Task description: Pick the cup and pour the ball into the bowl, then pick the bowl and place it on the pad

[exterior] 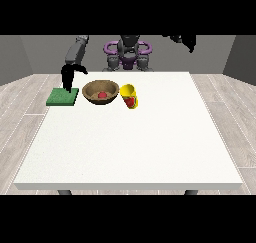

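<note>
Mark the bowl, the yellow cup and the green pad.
brown bowl (92,94): front view, on the inner wall left of the red ball.
yellow cup (129,91): front view, on its yellow rim at the top.
green pad (60,99): front view, on the flat top, below the hand.

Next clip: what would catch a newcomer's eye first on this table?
Probably the brown bowl near the table's far edge, with a red ball inside. Just to its right in the view stands a yellow cup, tilted. The robot hand at the view's left hangs over the green pad, left of the bowl.
</note>
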Available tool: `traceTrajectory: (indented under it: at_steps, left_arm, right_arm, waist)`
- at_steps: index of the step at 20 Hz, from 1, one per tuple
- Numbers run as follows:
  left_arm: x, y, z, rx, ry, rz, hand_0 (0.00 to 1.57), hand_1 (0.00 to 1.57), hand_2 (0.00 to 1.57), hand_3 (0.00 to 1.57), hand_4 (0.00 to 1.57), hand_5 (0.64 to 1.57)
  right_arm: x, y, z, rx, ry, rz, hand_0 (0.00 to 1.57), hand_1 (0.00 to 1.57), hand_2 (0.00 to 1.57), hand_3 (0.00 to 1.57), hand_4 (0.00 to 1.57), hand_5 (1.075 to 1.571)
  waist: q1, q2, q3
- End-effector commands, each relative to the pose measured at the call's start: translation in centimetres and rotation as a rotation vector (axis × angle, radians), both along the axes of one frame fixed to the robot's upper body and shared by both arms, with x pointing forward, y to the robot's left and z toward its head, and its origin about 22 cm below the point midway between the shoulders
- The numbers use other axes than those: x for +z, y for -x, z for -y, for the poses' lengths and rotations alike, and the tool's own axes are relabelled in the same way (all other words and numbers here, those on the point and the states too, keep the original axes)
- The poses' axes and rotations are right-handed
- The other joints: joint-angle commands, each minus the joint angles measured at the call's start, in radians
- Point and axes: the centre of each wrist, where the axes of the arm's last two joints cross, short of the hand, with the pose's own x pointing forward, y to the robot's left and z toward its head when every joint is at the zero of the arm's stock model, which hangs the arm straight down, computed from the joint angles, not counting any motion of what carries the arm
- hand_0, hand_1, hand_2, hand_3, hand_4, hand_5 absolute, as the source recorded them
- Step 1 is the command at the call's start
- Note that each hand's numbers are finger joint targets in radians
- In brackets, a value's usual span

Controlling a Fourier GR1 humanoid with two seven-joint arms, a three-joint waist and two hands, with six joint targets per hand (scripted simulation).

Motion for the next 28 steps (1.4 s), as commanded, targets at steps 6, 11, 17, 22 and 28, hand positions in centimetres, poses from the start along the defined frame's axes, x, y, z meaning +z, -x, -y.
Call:
traceTrajectory:
  at_steps: [6,11,17,22,28]
  left_arm:
    - [5.6,-0.3,-14.2,-0.08,0.097,0.083,0.0,0.0,0.0,0.0,0.31,1.508]
    - [5.8,1.0,-18.6,-0.059,0.108,0.051,0.0,0.0,0.0,0.0,0.28,1.51]
    - [8.0,2.1,-21.0,0.007,0.111,0.09,0.0,0.0,0.0,0.0,0.25,1.503]
    - [8.4,3.1,-22.2,-0.004,0.09,0.107,0.0,0.0,0.0,0.0,0.22,1.494]
    - [9.7,3.2,-21.7,-0.053,0.111,0.125,0.0,0.0,0.0,0.0,0.25,1.515]
  right_arm:
    - [-0.5,-2.8,-4.5,-0.014,-0.06,0.075,0.0,0.0,0.0,0.0,0.0,1.568]
    - [-1.9,-3.3,-3.5,0.012,-0.05,0.034,0.0,0.0,0.0,0.0,0.0,1.568]
    - [-3.2,-5.0,-5.5,0.055,-0.031,0.027,0.0,0.0,0.0,0.0,0.0,1.57]
    - [-3.1,-6.3,-6.5,0.045,-0.068,0.055,0.0,0.0,0.0,0.0,0.0,1.569]
    - [-7.2,-3.1,-7.0,-0.074,-0.05,-0.162,1.57,1.57,1.57,1.51,0.79,1.427]
  waist:
    - [0.008,0.089,0.0062]
    - [-0.019,0.089,0.0069]
    - [-0.057,0.116,0.0073]
    - [-0.037,0.135,0.0074]
    - [0.002,0.148,0.0077]
